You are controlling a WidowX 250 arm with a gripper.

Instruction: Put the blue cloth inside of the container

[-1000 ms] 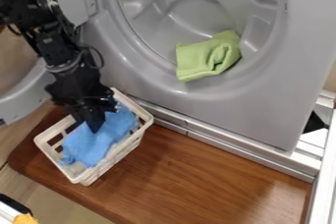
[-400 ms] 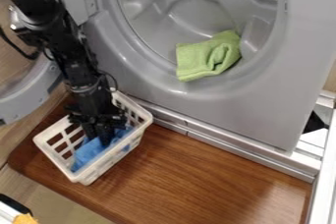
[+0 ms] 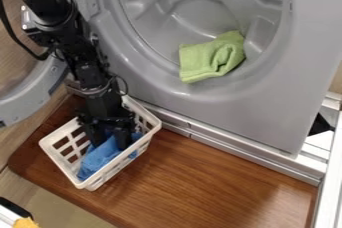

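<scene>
Down in the white plastic basket (image 3: 56, 161) at the lower left, the black gripper (image 3: 109, 142) points downward with its two fingers spread apart. The blue cloth (image 3: 97, 161) lies crumpled in the basket, below the rim, under and between the fingertips. Part of the cloth is hidden behind the gripper, and some of its blue shows through the slots in the basket's right wall.
A grey front-loading machine (image 3: 220, 109) rises behind the basket, with a green cloth (image 3: 212, 58) in its round opening. Its door (image 3: 27, 99) stands at the left. The basket rests on a brown wooden surface (image 3: 214, 177).
The gripper has shifted right and its fingers have spread. The blue cloth, which sat higher and more stretched out, is now lower and bunched in the basket. The basket has shifted slightly right.
</scene>
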